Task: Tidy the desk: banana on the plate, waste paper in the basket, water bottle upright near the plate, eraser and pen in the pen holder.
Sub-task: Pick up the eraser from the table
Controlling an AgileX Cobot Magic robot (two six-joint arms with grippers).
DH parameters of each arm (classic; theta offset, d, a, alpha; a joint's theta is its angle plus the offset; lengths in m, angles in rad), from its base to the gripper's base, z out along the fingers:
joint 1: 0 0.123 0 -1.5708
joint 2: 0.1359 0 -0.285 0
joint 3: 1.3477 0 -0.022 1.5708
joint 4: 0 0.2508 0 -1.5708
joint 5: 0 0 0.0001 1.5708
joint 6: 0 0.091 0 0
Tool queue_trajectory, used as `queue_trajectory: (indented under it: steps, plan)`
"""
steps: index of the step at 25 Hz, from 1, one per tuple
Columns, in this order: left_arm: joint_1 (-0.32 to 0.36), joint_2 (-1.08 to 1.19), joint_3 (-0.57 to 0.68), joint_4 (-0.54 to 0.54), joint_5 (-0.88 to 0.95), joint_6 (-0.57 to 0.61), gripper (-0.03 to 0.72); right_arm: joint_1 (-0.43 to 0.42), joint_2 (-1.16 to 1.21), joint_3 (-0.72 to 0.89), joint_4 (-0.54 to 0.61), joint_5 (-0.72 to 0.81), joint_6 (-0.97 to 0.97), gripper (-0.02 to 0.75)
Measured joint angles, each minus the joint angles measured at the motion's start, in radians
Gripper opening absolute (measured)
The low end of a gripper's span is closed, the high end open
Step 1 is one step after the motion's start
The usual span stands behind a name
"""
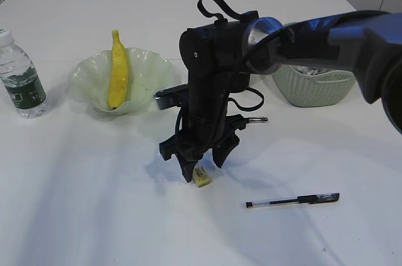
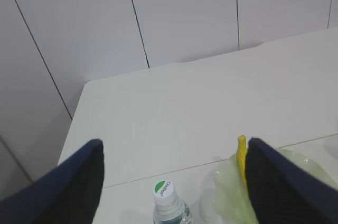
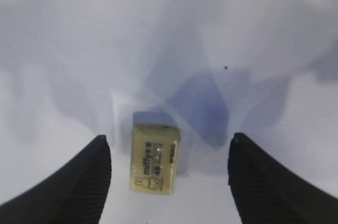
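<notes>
With the banana [image 1: 118, 71] already on the plate [image 1: 151, 65], the eraser [image 3: 155, 159] is the step in hand: it lies on the surface between the right gripper's [image 3: 169, 182] open, empty fingers, nearer the left one. Next, centre and close.

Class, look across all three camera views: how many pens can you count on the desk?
1. The pen lies flat on the desk, front right, right of the eraser. Others may be hidden behind the right arm.
</notes>
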Motion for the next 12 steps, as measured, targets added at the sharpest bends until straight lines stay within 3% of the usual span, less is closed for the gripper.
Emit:
queue_trajectory:
  steps: [12]
  plan:
    - [0.000, 0.000, 0.000, 0.000, 0.000, 0.000, 0.593, 0.000, 0.000, 0.000, -0.012, 0.030, 0.007, 0.513]
